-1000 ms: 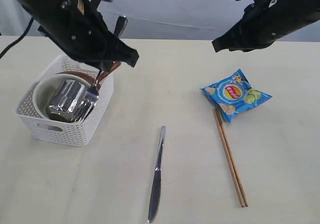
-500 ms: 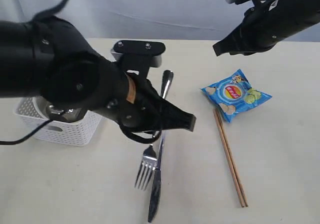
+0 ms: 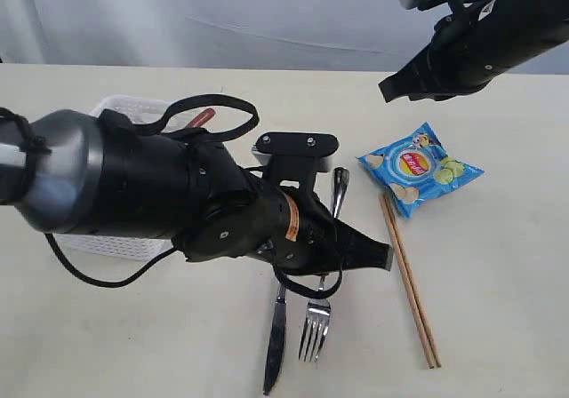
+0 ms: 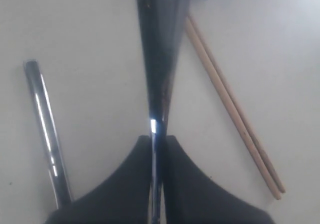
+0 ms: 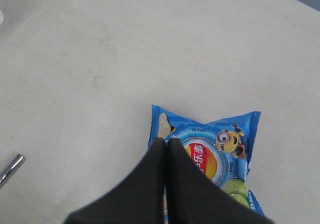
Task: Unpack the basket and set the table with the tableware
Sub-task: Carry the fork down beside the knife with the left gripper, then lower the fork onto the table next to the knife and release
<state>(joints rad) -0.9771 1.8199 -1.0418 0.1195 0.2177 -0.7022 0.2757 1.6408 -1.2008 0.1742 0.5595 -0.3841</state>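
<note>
Just beside the knife (image 3: 276, 345), fork (image 3: 313, 329) roughly parallel, tines toward the exterior camera.

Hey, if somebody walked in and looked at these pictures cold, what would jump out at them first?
The bulky black left arm fills the middle of the exterior view, jaws shut on a steel fork held tines-down just right of the knife on the table. Next, the bright blue chip bag to the right, with wooden chopsticks lying in front of it.
</note>
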